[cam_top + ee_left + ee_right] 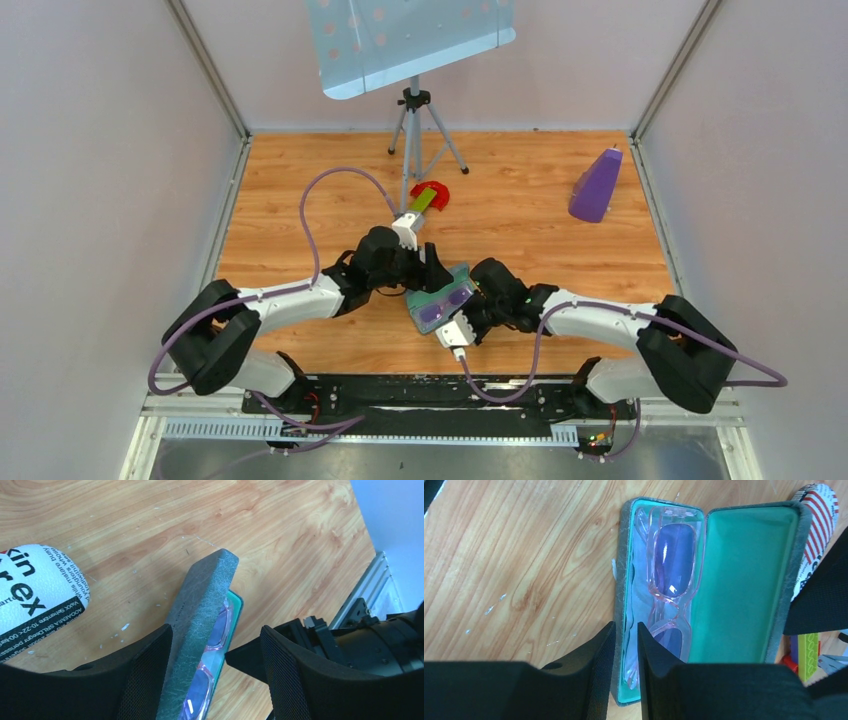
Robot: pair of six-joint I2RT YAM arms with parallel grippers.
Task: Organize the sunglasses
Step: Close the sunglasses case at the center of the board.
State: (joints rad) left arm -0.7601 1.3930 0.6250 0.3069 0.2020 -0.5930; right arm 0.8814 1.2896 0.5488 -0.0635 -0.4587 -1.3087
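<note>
The sunglasses (672, 562) already lie folded inside the open grey case (744, 580), on a pale cloth (636, 597) in its green-lined tray. The case sits on the wooden worktop (520, 170), a little in from the middle of the near edge, where the two arms meet. The right jaws are still part open around the tray's long outer wall, with one finger (591, 662) outside and the other inside, just over the pink frame. To me that looks like the start of a hold to stop the case sliding. The left jaws stand wide and grip nothing. They straddle the raised lid (200, 615), with one finger (145, 675) against its felt back, which reads as the set-up for a push to swing it down. So the glasses look stowed, and closing the case is what remains. My worry is the right finger inside the tray: it sits in the lid's path and would need to come out first, or the thin frame could get squeezed. A printed white roll (35, 590) lies near the case without touching it
</note>
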